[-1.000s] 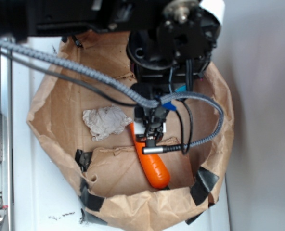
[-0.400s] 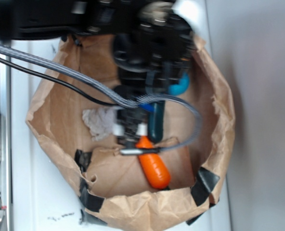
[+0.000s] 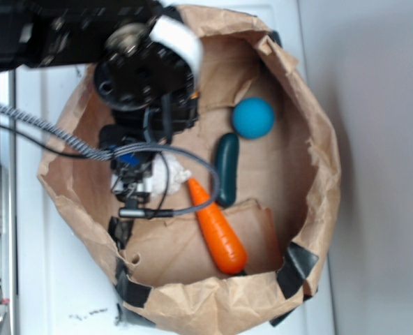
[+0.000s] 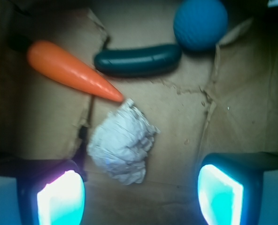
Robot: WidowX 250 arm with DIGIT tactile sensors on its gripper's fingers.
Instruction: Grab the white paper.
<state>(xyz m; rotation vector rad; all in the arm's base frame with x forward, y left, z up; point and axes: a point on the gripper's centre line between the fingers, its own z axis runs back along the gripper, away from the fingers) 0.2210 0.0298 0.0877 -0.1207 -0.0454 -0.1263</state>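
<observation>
The brown paper bag [image 3: 311,139] lay open, holding everything. The gripper [image 4: 140,194] hung wide open and empty just above the white paper [image 4: 122,143], slightly off to one side. The orange carrot [image 4: 71,70] touched that paper with its tip; the dark green cucumber [image 4: 138,59] and the blue ball [image 4: 200,23] lay beyond.

The robot's black arm [image 3: 88,31] ends in a round black wrist housing [image 3: 142,75] with small screw holes and a white band. A grey braided cable [image 3: 32,120] and thin black wires loop beside it. The black gripper [image 4: 140,193] has two glossy, pale-glowing finger pads [image 4: 60,199].
</observation>
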